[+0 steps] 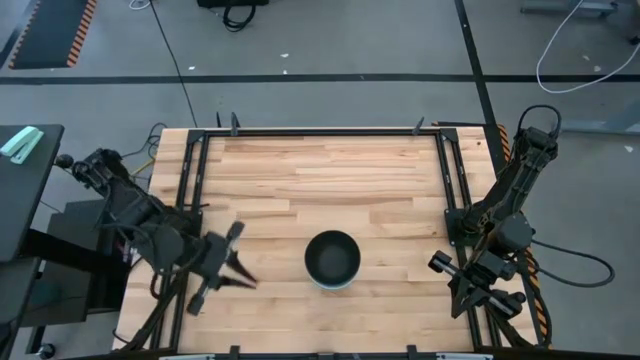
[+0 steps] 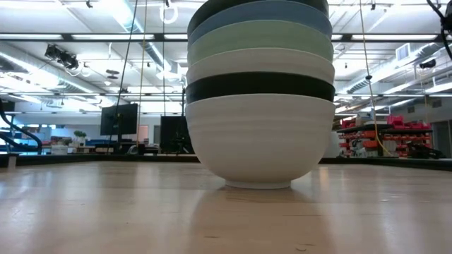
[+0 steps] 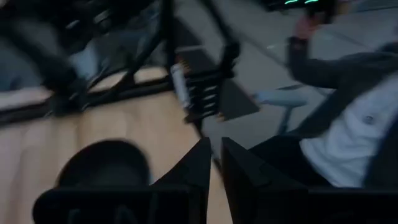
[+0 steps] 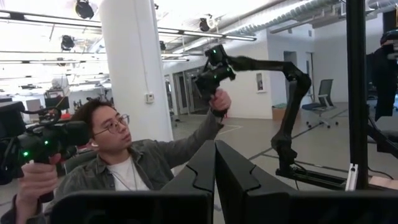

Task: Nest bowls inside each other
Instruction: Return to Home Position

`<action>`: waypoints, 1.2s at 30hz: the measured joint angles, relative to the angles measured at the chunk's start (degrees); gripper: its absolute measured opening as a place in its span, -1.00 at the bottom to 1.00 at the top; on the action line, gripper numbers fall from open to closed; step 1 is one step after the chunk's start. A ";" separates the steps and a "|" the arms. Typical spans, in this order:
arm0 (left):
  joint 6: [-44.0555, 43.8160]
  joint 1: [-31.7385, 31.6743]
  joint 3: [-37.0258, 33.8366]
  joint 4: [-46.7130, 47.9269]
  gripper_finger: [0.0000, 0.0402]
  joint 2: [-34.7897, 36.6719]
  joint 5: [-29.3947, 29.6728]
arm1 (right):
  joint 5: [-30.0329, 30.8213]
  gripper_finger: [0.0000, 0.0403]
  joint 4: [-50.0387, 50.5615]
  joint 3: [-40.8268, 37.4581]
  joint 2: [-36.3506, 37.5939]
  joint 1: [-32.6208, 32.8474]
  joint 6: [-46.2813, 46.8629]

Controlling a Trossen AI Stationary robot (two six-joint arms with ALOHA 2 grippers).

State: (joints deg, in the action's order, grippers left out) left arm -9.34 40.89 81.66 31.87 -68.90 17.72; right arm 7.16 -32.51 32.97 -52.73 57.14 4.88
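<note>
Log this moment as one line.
bowls: one nested stack on table | left hand: slightly open, left of stack | right hand: shut, at right edge

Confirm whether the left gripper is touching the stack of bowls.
Apart. The high view shows bare wood between the left gripper and the stack of bowls. The right gripper waits aside.

Two black, jointed robot arms strung with cables.
The left arm [image 1: 130, 215] and right arm [image 1: 510, 190] are matte black, built of blocky links, with black cables looping alongside. Hazard tape striped orange and black runs by the right arm's base. The right gripper [image 4: 215, 146] has two black wedge-shaped fingers [image 4: 239, 180] tapering to their tips.
</note>
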 joint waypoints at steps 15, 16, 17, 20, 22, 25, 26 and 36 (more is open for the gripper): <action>0.70 -0.82 -43.98 -35.09 -0.76 25.19 -6.89 | -0.70 -0.91 0.93 -0.22 -0.48 0.00 1.98; 0.70 -0.82 -45.68 -36.80 -0.76 26.80 -6.91 | -1.62 -0.91 1.07 -0.22 -0.47 0.00 2.02; 0.68 -0.82 -47.15 -38.07 -0.77 28.39 -6.91 | -2.75 -0.91 1.11 -0.22 -0.46 0.00 1.59; 1.03 -0.82 -50.53 -39.20 -0.79 32.05 -6.89 | -4.30 -0.91 1.03 -0.22 -0.42 0.04 -0.05; 2.24 -0.82 -51.85 -38.90 -0.80 34.31 -6.89 | -4.28 -0.91 1.07 -0.24 -0.42 0.02 -0.32; 5.11 -0.82 -52.58 -38.98 -0.82 37.78 -6.91 | -4.28 -0.91 1.25 -0.30 0.09 -0.44 -0.12; 5.81 -0.82 -52.75 -39.06 -0.82 39.05 -6.89 | -4.26 -0.91 1.22 -0.31 0.50 -0.49 -0.14; 8.82 -0.93 -55.55 -37.72 -0.78 51.52 -6.77 | -4.26 -0.91 0.25 -6.55 11.86 -0.50 -0.62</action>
State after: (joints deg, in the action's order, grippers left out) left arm -0.52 39.97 26.11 -5.85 -17.37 10.94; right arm 2.90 -32.27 26.42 -40.87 56.64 4.26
